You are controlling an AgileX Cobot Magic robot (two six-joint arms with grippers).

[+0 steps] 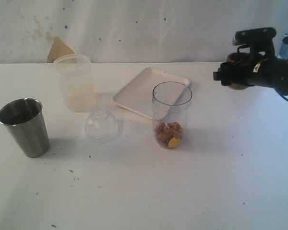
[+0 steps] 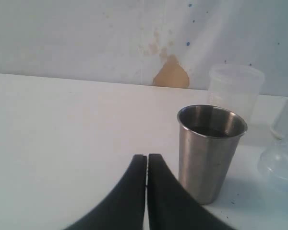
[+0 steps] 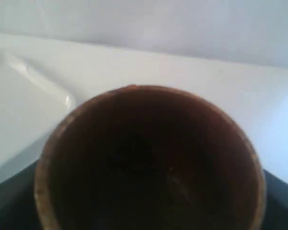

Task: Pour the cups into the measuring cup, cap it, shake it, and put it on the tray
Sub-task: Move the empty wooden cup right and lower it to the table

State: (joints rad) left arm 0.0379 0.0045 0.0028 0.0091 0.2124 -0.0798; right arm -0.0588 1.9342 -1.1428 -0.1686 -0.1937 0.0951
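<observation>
White wall, white counter (image 1: 134, 201) in the exterior view: the measuring cup (image 1: 171, 115) stands upright mid-counter with brown pieces at its bottom. From it, the tray (image 1: 134, 96) lies at 11 o'clock, the cap (image 1: 101, 125) near at 9 o'clock, and the steel tumbler (image 1: 23, 127) well apart at 9 o'clock, on your left arm's side. Your right gripper (image 1: 233, 73) hangs in the air at 2 o'clock, jaws wide around the wooden cup (image 1: 238, 86).

Left wrist view: your left gripper (image 2: 147, 155) is pressed together on nothing. The tumbler stands upright just ahead, slightly off its line, so I judge this arm the nearer one, and it must spread first.

Right wrist view: the wooden cup's dark mouth faces you, seemingly empty, with the tray's rim beyond.
</observation>
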